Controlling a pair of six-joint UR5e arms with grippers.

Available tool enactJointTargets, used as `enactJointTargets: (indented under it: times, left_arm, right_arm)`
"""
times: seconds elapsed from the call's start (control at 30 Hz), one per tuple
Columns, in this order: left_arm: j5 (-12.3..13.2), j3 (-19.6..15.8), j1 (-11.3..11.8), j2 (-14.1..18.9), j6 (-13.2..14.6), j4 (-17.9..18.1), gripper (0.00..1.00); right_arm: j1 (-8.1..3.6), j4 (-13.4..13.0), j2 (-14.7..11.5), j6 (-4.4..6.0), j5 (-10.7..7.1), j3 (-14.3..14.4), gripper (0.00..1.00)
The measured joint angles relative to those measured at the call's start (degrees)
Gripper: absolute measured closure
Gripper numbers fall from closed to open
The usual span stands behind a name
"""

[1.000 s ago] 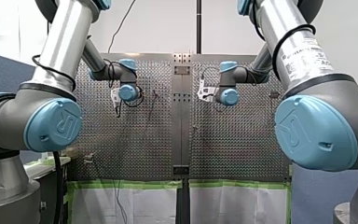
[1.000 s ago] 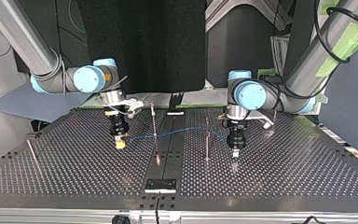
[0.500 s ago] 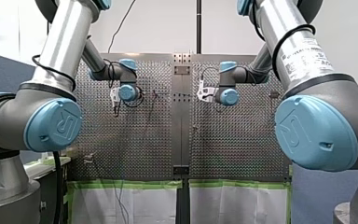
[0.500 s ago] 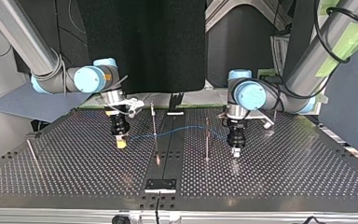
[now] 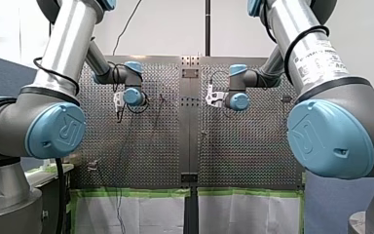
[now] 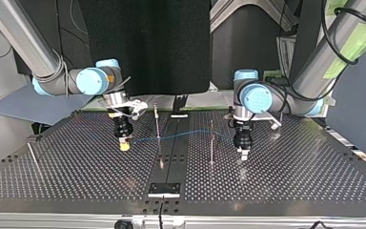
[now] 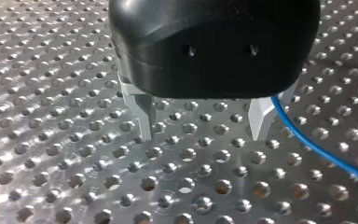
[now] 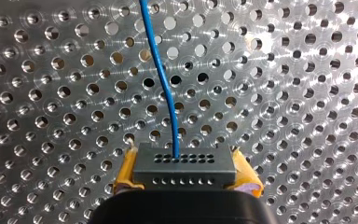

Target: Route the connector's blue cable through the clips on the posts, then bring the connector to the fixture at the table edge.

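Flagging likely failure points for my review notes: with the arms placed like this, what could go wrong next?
1. My left claw is open and the blue cable runs outside one finger, not between them; closing here would likely miss it.
2. My right claw holds the connector by its ends only; pull from the blue cable, which crosses a thin post, might twist it loose or bend the post.
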Motion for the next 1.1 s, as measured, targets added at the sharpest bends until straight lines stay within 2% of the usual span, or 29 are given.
enactJointTargets:
  times: [0.33,0.5,0.7,1.1]
  left_arm:
    - [-2.6,-1.2,-0.6,0.1,0.3,-4.6,0.0]
    - [-1.4,-3.1,-1.1,0.4,0.0,-6.5,0.0]
    - [0.4,-5.4,-1.9,2.1,-0.9,-6.6,0.0]
    - [0.8,-10.0,-2.8,7.9,-4.5,-5.1,0.0]
  right_arm:
    - [0.02,0.3,0.0,-0.11,0.0,0.0,1.0]
    - [0.02,0.5,0.1,-0.16,0.0,0.0,1.0]
    - [0.02,0.6,0.1,-0.17,0.0,0.0,1.0]
    - [0.09,0.8,0.1,-0.24,0.0,0.0,1.0]
